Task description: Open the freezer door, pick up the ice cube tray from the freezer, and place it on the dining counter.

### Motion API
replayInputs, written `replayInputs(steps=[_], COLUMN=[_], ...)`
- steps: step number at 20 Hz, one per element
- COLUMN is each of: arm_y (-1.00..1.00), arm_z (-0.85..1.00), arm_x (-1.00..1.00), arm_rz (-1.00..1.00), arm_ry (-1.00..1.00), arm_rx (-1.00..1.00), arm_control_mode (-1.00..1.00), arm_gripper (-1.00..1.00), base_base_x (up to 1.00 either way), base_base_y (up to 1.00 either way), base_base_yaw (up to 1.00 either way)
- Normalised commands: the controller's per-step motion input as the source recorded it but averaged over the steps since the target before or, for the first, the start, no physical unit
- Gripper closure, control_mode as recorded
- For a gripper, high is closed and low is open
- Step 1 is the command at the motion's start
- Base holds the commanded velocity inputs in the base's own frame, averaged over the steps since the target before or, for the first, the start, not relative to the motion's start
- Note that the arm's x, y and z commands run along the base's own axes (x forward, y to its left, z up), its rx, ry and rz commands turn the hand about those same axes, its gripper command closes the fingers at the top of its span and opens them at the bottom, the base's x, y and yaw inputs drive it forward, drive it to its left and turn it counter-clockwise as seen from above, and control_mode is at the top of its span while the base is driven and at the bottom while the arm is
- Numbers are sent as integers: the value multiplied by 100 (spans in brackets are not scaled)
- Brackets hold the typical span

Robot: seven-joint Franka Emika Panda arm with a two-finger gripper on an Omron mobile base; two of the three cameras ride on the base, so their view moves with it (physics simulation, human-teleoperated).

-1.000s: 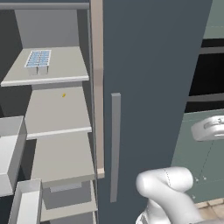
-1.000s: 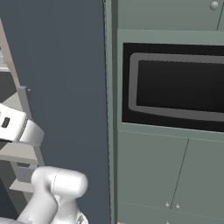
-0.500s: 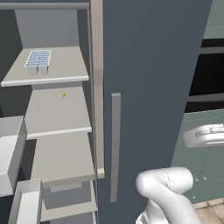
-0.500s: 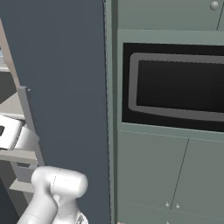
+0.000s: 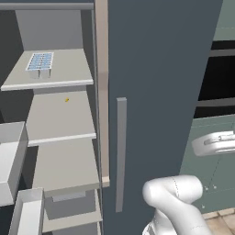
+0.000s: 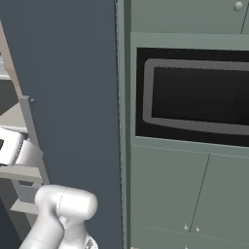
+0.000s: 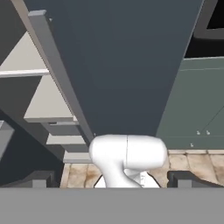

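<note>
You'll find the ice cube tray (image 5: 40, 62) on the top shelf (image 5: 64, 75) of the open freezer (image 5: 59, 133), near the shelf's back left corner, lying flat with nothing touching it. The plain door (image 5: 156, 82) with its long bar handle (image 5: 120, 153) stands shut just to the right of that open compartment.

In the hand view your claw (image 7: 108, 179) looks down past the door toward the floor, its two dark tips set wide apart and holding nothing.

Expect the tray to be light and stiff, a shallow plastic grid, and probably slick. I'd close on it across its short width, near the middle of a long side, and keep it level so the blue cubes stay put.

No brand, label or writing can be read anywhere.
</note>
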Motion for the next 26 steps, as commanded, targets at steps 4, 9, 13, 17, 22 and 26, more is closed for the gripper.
replayInputs(steps=[4,9,13,17,22,26], arm_y=[-15,-14,-7,0,0,0], arm_z=[-1,0,0,0,0,0], arm_x=[0,0,0,0,0,0], arm_rz=[-5,-4,-1,0,0,0], arm_ry=[0,0,2,0,0,0], arm_rx=[-8,-1,0,0,0,0], arm_control_mode=[-100,-100,-100,100,100,100], arm_gripper=[-100,-100,-100,-100,-100,-100], base_base_x=[0,0,0,-3,-9,0], base_base_y=[0,0,0,27,94,95], base_base_yaw=[0,0,0,0,2,0])
